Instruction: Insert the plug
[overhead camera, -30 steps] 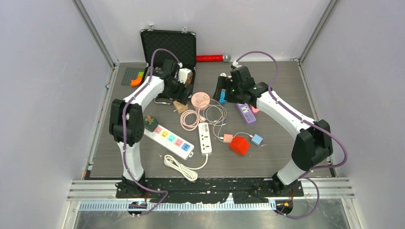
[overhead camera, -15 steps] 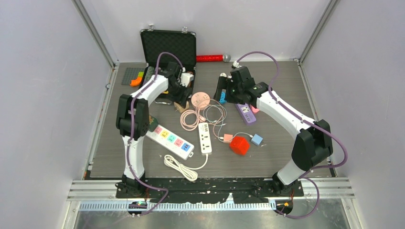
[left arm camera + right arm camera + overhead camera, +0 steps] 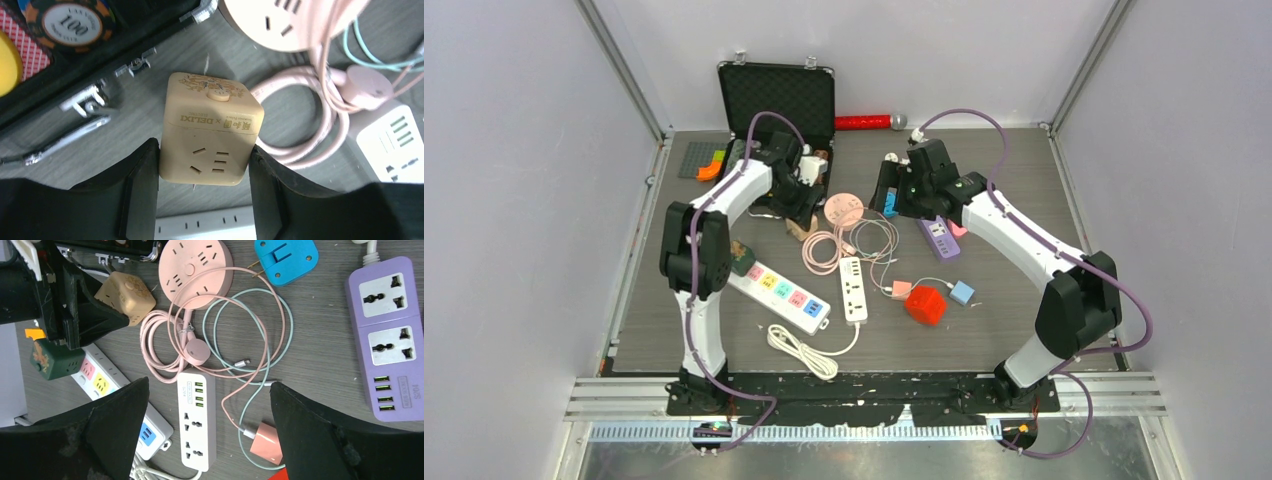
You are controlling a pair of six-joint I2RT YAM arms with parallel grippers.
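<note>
Between the left hand's (image 3: 204, 150) fingers: beige cube adapter (image 3: 212, 125), pads clamped on both side faces. Lift straight and keep it square, so the prongs meet a socket cleanly. Mind the pink cable (image 3: 290, 80) just beside it. Right hand (image 3: 209, 385) spread wide, holding nothing.

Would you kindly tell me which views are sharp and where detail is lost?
Left wrist: beige cube socket sharp, its label readable, the dark fingers soft. Right wrist: purple power strip crisp, fingers blurred black. Top external: even light, faint shadows, small items coarse.
</note>
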